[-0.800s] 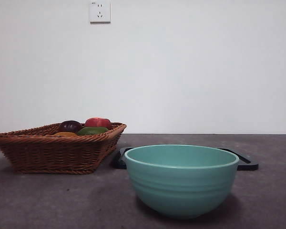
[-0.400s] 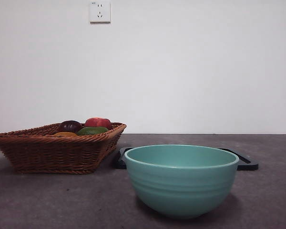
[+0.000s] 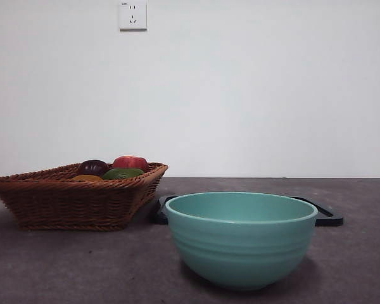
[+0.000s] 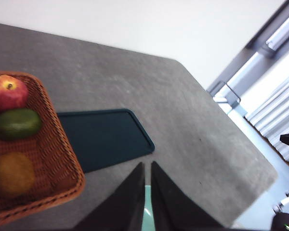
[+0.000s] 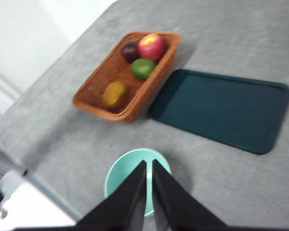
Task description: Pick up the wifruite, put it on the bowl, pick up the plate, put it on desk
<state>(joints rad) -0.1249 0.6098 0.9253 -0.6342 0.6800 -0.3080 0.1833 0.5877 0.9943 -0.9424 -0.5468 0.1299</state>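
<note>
- Grey tabletop [image 3: 63, 266] before you: bowl [image 3: 240, 244] lower centre, fruit [image 5: 115, 94] in basket [image 3: 69, 202] at left.
- Left gripper [image 4: 147, 166] and right gripper [image 5: 149, 163]: jaws nearly closed, holding nothing.

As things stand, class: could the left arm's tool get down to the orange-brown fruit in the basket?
Probably yes. The wifruite lies uncovered in the open basket, apart from the other fruit, and nothing stands over it.
</note>
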